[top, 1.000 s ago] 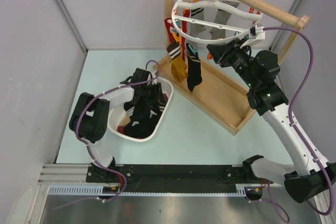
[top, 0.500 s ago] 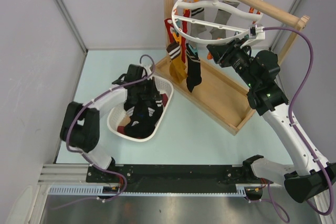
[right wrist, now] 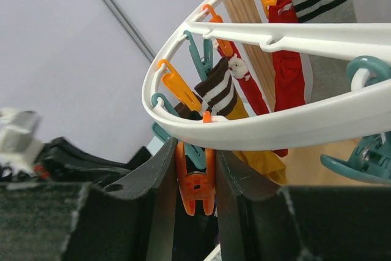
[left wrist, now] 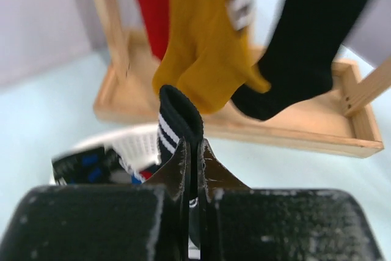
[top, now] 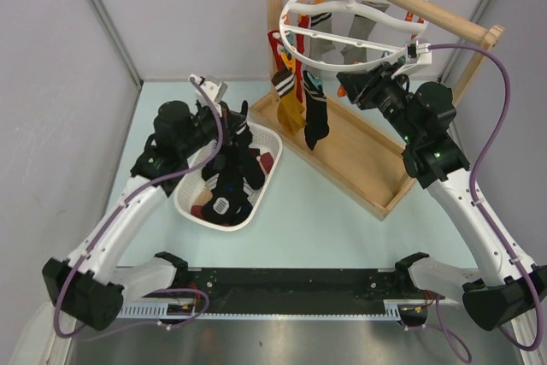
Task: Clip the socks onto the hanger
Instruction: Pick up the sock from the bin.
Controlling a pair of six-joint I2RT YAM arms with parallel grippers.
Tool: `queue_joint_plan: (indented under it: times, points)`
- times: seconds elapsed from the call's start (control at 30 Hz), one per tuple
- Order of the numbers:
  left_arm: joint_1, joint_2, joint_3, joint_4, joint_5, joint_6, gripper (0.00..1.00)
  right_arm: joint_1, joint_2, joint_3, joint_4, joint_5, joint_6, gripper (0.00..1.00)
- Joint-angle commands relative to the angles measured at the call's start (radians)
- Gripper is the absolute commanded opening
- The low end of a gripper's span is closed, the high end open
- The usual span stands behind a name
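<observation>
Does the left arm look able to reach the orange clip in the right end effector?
Likely yes: open space lies between its striped sock and the orange clip; hung socks crowd nearby.

Basket sits on table left of centre, socks piled in it. Left hand is over basket's upper edge, pinching a sock by its cuff; rest of it drops into basket. Wooden tray lies on table right of basket, running diag. toward lower right. Hanger hangs from rail above tray, upper centre-right of frame; hung socks dangle off its left side. Right hand is at hanger's lower rim, w/ a clip btwn its fingers, under ring.
</observation>
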Motion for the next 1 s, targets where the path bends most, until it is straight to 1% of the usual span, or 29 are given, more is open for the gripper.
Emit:
queue_joint_plan:
  times: [0.0, 0.17, 0.2, 0.37, 0.4, 0.5, 0.57, 0.7, 0.73, 0.9, 0.97]
  points:
    - [-0.078, -0.117, -0.017, 0.129, 0.012, 0.196, 0.0, -0.005, -0.002, 0.04, 0.027, 0.02, 0.003, 0.0]
    - [-0.155, -0.163, 0.018, 0.151, -0.001, 0.24, 0.0, -0.006, 0.001, 0.04, 0.032, 0.02, 0.009, 0.0]
    - [-0.181, -0.16, 0.026, 0.184, -0.005, 0.244, 0.0, -0.006, 0.001, 0.04, 0.035, 0.02, 0.01, 0.0]
    - [-0.272, -0.139, 0.084, 0.227, -0.039, 0.246, 0.0, -0.005, 0.001, 0.04, 0.041, 0.02, 0.015, 0.0]
    - [-0.308, -0.128, 0.09, 0.246, -0.054, 0.246, 0.0, -0.006, 0.001, 0.04, 0.041, 0.022, 0.016, 0.0]
    - [-0.371, -0.085, 0.122, 0.27, -0.08, 0.246, 0.0, -0.006, 0.003, 0.04, 0.041, 0.023, 0.016, 0.0]
    - [-0.401, -0.064, 0.144, 0.292, -0.085, 0.24, 0.0, -0.006, 0.003, 0.04, 0.041, 0.023, 0.02, 0.0]
    - [-0.47, -0.004, 0.152, 0.359, -0.14, 0.249, 0.0, -0.006, 0.003, 0.04, 0.041, 0.023, 0.021, 0.0]
    - [-0.477, 0.027, 0.158, 0.369, -0.172, 0.25, 0.0, -0.006, 0.001, 0.04, 0.041, 0.025, 0.02, 0.0]
    - [-0.506, 0.12, 0.181, 0.439, -0.199, 0.227, 0.0, -0.006, -0.003, 0.04, 0.049, 0.028, 0.023, 0.0]
    - [-0.517, 0.163, 0.193, 0.456, -0.24, 0.221, 0.0, -0.006, -0.005, 0.04, 0.049, 0.032, 0.026, 0.0]
